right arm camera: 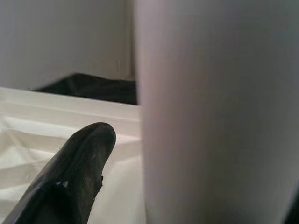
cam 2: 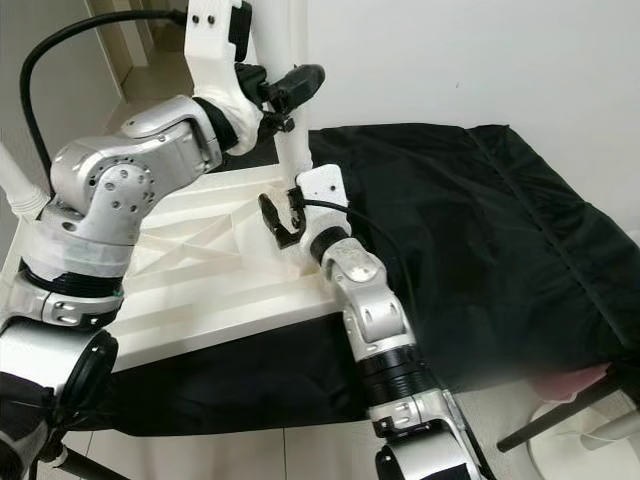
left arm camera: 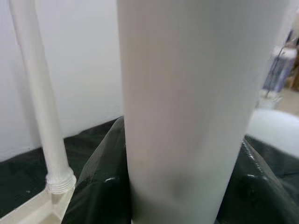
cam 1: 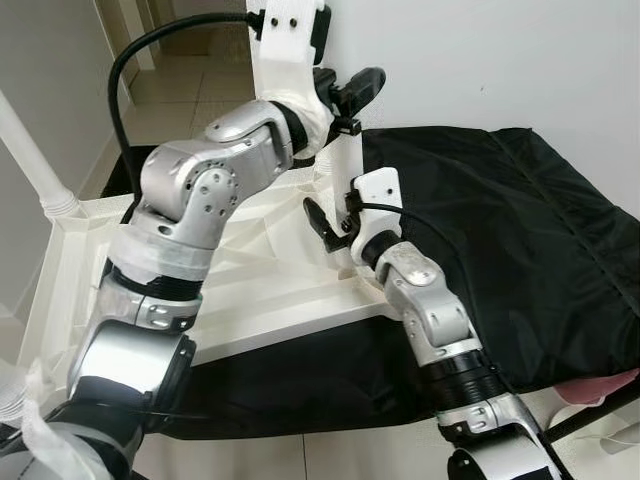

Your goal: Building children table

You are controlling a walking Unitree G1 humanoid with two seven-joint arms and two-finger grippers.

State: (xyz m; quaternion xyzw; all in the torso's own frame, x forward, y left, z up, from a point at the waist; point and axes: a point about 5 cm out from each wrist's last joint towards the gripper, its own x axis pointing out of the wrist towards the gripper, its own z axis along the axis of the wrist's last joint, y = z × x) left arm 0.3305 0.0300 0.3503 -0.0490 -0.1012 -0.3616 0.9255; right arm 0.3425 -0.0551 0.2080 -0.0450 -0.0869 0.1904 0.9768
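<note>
Tabletop (cam 1: pixel 270 300), white plastic and lying upside down on a black cloth (cam 1: pixel 520 220), shows its ribbed underside up, which I judge is so the legs can go into their corner sockets. Nearest, the right gripper (cam 1: pixel 330 228) sits low at the near corner with its fingers spread around the base of an upright white leg (cam 1: pixel 345 160), one black finger (right arm camera: pixel 74 177) beside it, apparently steadying the foot in the socket. Higher and farther, the left gripper (cam 1: pixel 350 95) reaches to the same leg's upper part; whether it clamps I cannot tell. Farther left, another leg (cam 1: pixel 35 150) already stands in its threaded collar. No containers are visible.
</note>
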